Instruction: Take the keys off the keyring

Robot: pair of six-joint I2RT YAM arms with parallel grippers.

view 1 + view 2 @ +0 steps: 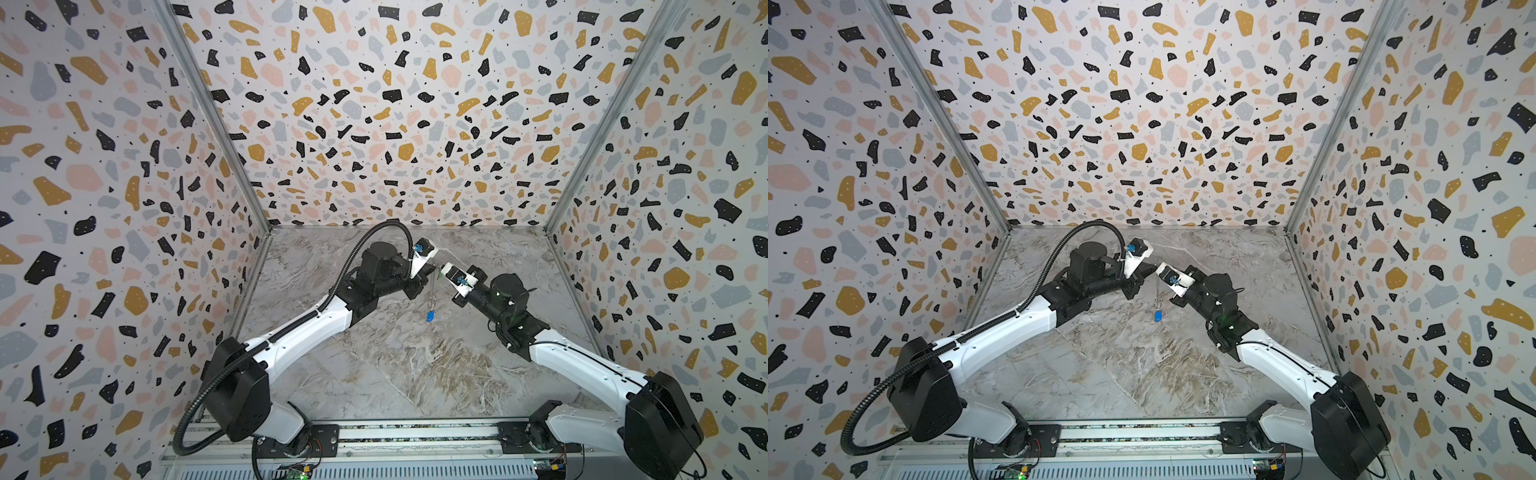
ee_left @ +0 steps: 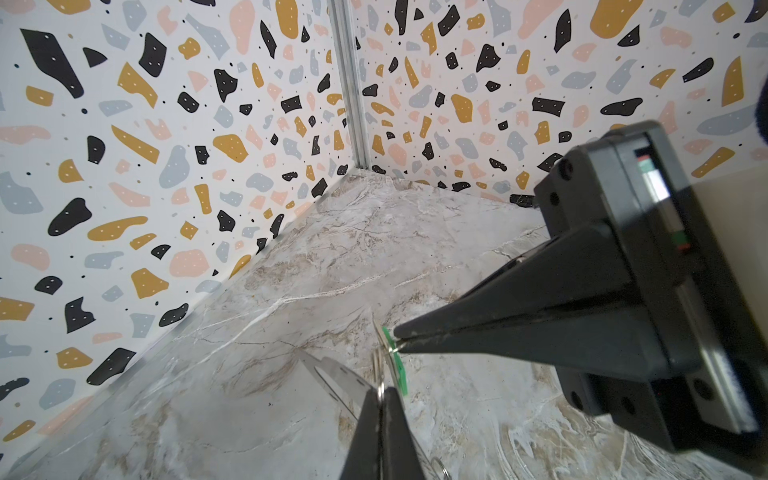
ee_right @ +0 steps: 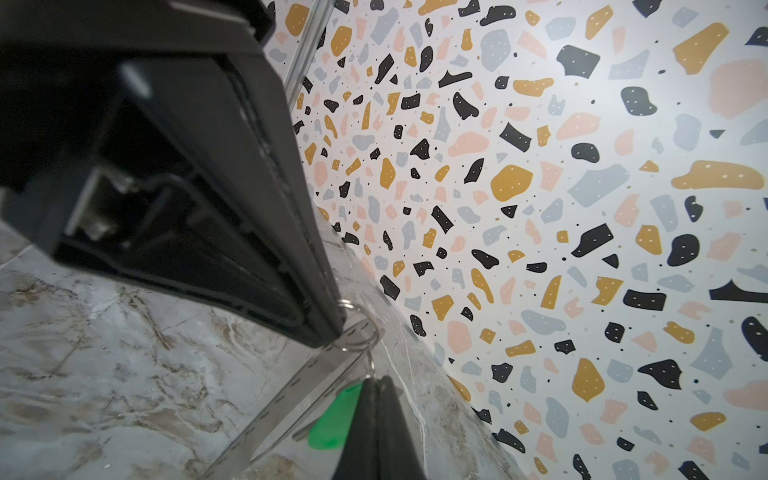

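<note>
Keyring (image 2: pixel 336 378) pinched at its ring in clenched left pincer (image 2: pixel 380 392). Green key (image 3: pixel 332 419) clamped by its loop in right pincer (image 3: pixel 376 380). Blue key (image 1: pixel 430 316) dangling below both.

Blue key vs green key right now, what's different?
Colour: blue key is blue, green key green. Height: blue key hangs lowest; green key sits up at the right end effector. Contact: green key is pinched in that shut end effector; blue key dangles untouched. Shared: small flat tags, both in the air.
</note>
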